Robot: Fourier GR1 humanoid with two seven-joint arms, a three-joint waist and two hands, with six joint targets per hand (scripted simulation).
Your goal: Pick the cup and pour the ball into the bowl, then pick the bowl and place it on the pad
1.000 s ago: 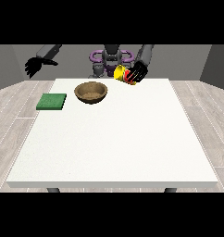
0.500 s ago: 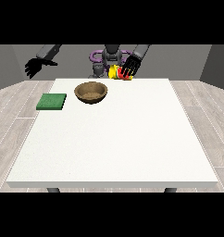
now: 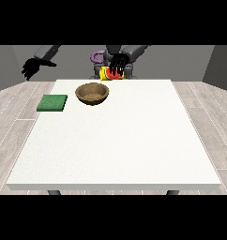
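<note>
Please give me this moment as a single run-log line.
phase: pour | hand at the view's right: holds tilted cup behind bowl | other hand: raised, idle | pad: bare | bowl: on table

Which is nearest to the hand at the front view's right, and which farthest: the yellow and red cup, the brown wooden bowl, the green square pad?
From the hand at the view's right:
1. Yellow and red cup, under its fingers, at the table's far edge.
2. Brown wooden bowl, nearer the camera, slightly leftward.
3. Green square pad, far left.
</note>
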